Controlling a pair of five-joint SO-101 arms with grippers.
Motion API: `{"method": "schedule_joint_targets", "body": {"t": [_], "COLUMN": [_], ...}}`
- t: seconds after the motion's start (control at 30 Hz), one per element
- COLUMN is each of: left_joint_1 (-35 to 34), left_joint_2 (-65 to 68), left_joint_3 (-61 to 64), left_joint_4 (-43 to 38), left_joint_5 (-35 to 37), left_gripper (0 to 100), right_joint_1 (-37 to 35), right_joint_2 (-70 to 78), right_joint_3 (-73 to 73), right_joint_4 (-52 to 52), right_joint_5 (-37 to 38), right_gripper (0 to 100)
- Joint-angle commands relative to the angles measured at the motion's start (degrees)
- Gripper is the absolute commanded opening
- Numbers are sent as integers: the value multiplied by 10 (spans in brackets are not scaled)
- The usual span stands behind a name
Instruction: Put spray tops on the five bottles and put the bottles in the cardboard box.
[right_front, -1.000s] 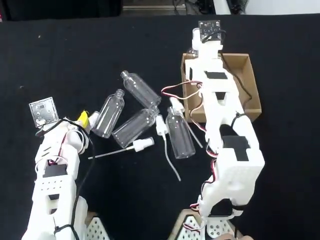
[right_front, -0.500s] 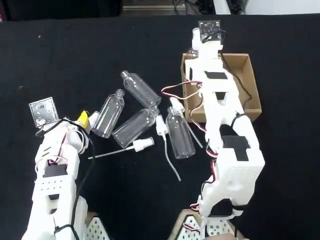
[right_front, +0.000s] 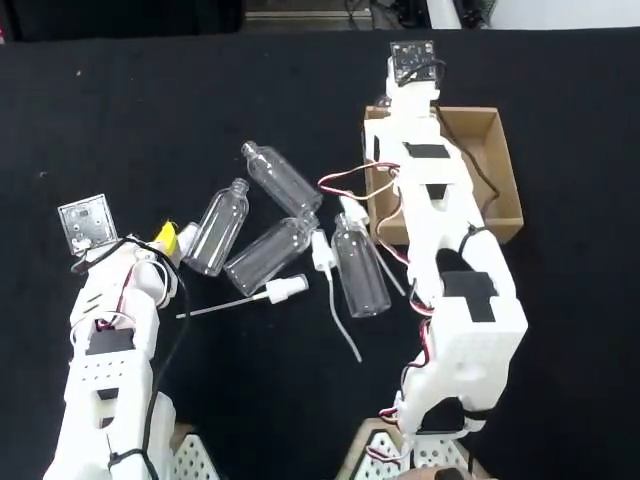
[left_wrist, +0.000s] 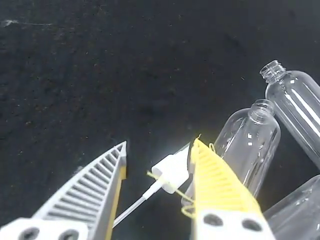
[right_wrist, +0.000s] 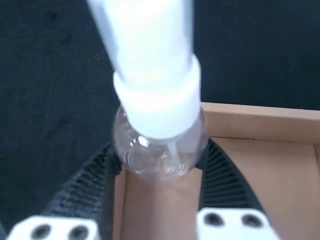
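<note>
My left gripper (left_wrist: 159, 146) is open low over the black table, a grey finger and a yellow finger (left_wrist: 215, 185) either side of a white spray top (left_wrist: 170, 172) that lies against the yellow one. Two uncapped clear bottles (left_wrist: 250, 140) (left_wrist: 300, 110) lie just beyond it. My right gripper (right_wrist: 159, 152) is opening around a clear bottle (right_wrist: 160, 147) fitted with a white spray top (right_wrist: 155, 75), upright at the far left corner of the cardboard box (right_wrist: 260, 150). In the high view that arm stretches to the box (right_front: 500, 170).
Between the arms lie three uncapped bottles (right_front: 218, 228) (right_front: 280, 178) (right_front: 268, 255) and a fourth (right_front: 360, 265) with a white top at its neck. Two loose spray tops with long tubes (right_front: 285, 289) (right_front: 322, 250) lie beside them. Bare black table stretches to the far left.
The right arm has shifted slightly left at the box with its bottle. The left arm has not moved.
</note>
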Motion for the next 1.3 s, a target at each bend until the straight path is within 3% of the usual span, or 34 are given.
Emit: {"method": "schedule_joint_targets", "body": {"t": [0.0, 0.33, 0.97, 1.27], "left_joint_1": [-5, -5, -5, -5], "left_joint_2": [-1, -1, -1, -1], "left_joint_3": [-6, -7, -7, -7], "left_joint_4": [-11, -11, -11, -11], "left_joint_5": [4, 4, 4, 4], "left_gripper": [199, 199, 199, 199], "right_joint_1": [-9, -42, -40, -40], "right_joint_2": [-4, -4, -27, -80], "right_joint_3": [-17, -15, -14, -14], "right_joint_4": [15, 27, 28, 89], "right_joint_5": [-3, -3, -2, -2], "right_gripper": [162, 388, 393, 393]}}
